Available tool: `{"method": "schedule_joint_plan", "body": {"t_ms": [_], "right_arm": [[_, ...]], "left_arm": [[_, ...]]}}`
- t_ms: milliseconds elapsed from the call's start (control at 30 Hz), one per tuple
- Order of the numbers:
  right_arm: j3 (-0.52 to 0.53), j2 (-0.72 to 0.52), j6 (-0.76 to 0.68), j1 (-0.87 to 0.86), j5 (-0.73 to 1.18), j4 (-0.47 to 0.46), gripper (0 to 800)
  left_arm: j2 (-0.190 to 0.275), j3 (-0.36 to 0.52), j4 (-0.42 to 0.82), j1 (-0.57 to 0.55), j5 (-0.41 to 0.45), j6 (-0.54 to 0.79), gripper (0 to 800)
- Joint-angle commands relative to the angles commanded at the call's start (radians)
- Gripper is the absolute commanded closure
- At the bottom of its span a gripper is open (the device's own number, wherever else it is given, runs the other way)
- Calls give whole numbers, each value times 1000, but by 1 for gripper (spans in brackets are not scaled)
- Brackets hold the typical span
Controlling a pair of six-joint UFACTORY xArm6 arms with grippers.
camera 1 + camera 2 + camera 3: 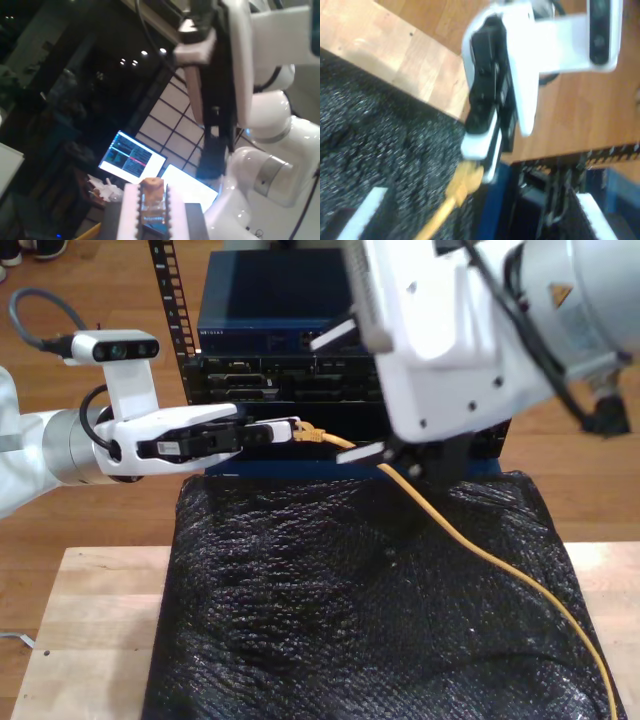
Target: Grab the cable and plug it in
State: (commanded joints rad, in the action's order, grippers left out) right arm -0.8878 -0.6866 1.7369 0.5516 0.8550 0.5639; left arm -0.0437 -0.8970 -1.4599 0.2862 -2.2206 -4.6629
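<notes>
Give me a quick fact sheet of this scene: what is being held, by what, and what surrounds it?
Held item: yellow cable, gripped at its clear plug
Holder: my first gripper, jaws shut on the cable, at the exterior view's left
Other gripper: my second gripper, jaws open, holding nothing
Cable's path: across the black mat toward the exterior view's lower right
Behind: equipment rack
Underneath: wooden table

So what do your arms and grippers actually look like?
Both arms have glossy white shells. My first arm has a silver joint band, a grey cable looping behind, and a white camera on a bracket. My first gripper is black with white finger pads. My second arm carries an orange warning triangle and black cables.
</notes>
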Motion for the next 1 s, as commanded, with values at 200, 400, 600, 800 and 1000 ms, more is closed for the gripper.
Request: {"method": "schedule_joint_plan", "body": {"t_ms": [200, 400, 600, 800, 1000], "right_arm": [[40, -20, 15, 26, -64, 0, 9], [81, -37, 15, 37, -157, 0, 39], [126, -37, 15, 94, -252, -2, 68], [130, -37, 12, 103, -270, 0, 129], [130, -37, 11, 103, -273, 0, 242]], "left_arm": [[-21, 0, -43, 9, -49, -44, 795], [-40, 0, -54, 23, -64, -58, 793], [-43, 3, -52, 23, -74, -60, 793], [-44, 3, -68, 25, -94, -60, 793], [-44, 3, -68, 25, -107, -58, 792]]}}
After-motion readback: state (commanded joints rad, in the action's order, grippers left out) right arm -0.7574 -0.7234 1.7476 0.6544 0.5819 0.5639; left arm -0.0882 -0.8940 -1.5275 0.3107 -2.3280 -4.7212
